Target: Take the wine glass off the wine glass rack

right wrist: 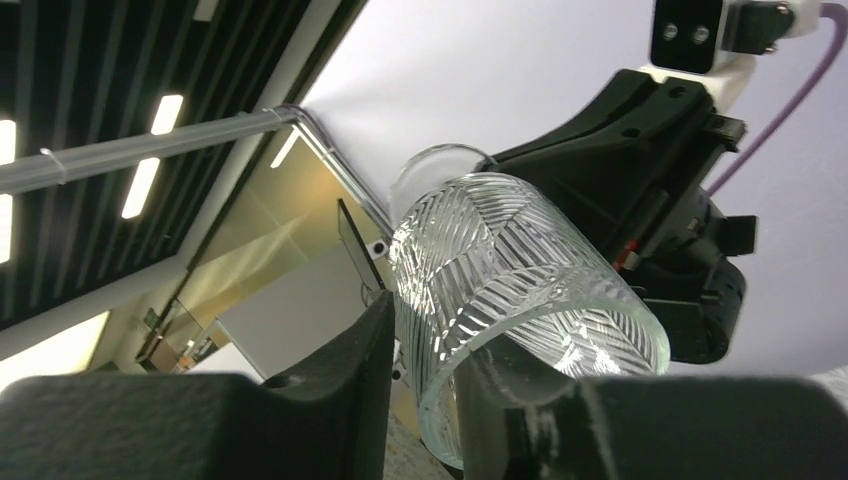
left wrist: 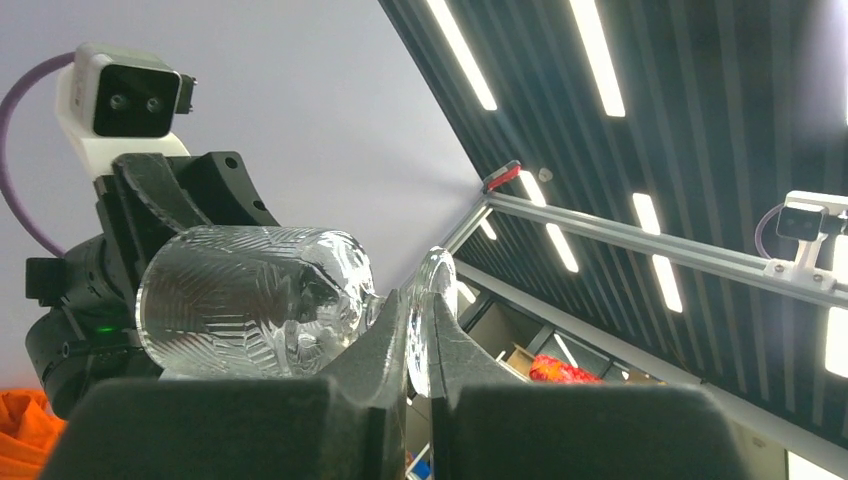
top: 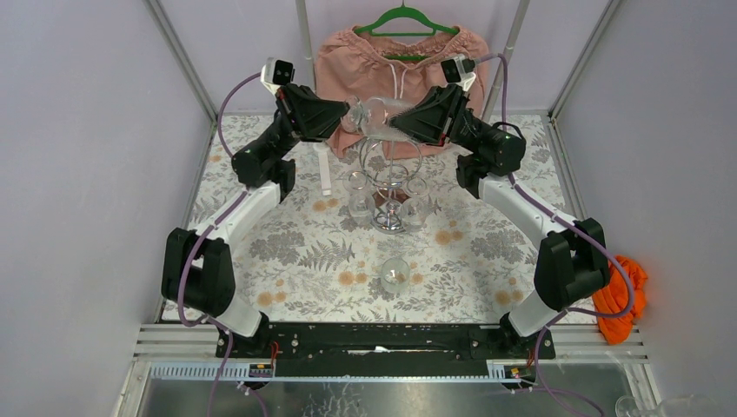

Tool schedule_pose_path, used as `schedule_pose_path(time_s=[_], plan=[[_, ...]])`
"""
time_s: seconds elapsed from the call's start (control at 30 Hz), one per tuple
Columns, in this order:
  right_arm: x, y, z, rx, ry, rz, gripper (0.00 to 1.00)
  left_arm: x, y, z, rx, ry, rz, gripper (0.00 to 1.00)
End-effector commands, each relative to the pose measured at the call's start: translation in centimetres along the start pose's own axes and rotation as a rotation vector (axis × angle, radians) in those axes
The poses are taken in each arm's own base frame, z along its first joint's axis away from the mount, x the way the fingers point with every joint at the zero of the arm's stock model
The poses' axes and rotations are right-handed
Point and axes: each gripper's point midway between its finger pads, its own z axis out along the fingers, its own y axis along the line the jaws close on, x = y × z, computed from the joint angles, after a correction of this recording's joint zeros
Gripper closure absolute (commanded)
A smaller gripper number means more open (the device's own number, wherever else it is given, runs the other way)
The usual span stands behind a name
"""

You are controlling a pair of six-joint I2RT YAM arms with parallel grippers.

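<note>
While left pincer [left wrist: 421, 325] clamps foot, right pincer [right wrist: 425, 345] closes on bowl, the wine glass [top: 375, 117] lies horizontal.

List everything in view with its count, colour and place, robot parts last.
wine glass rack: one, chrome, table centre
wine glass: one, clear, held above rack
hanging glasses: at least two, clear, on rack
loose glass: one, clear, tablecloth, front of rack
tablecloth: one, grey floral, tabletop
garment: one, pink, hanger at back
cloth: one, orange, right edge
left gripper: one, black, on glass's foot
right gripper: one, black, on its bowl
</note>
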Motion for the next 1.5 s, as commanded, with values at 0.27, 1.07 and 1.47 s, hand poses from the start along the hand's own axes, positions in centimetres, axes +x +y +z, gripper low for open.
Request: schedule_pose_path(time_s=[0.27,1.07,1.47], plan=[[0.4,7.4,0.5,-0.224,-0.017,-0.175,0.93,1.2,1.3,-0.7,-0.001,0.064,0.046,0.91],[2.3,13.7,1.3,-0.191,0.042,-0.327,1.0,0.5,5.9,-1.5,-0.16,0.084,0.06,0.42],[1.1,9.5,-2.0,0.535,0.026,-0.571,1.0,-5.7,14.1,-8.1,-1.159,-0.047,0.487,0.44]])
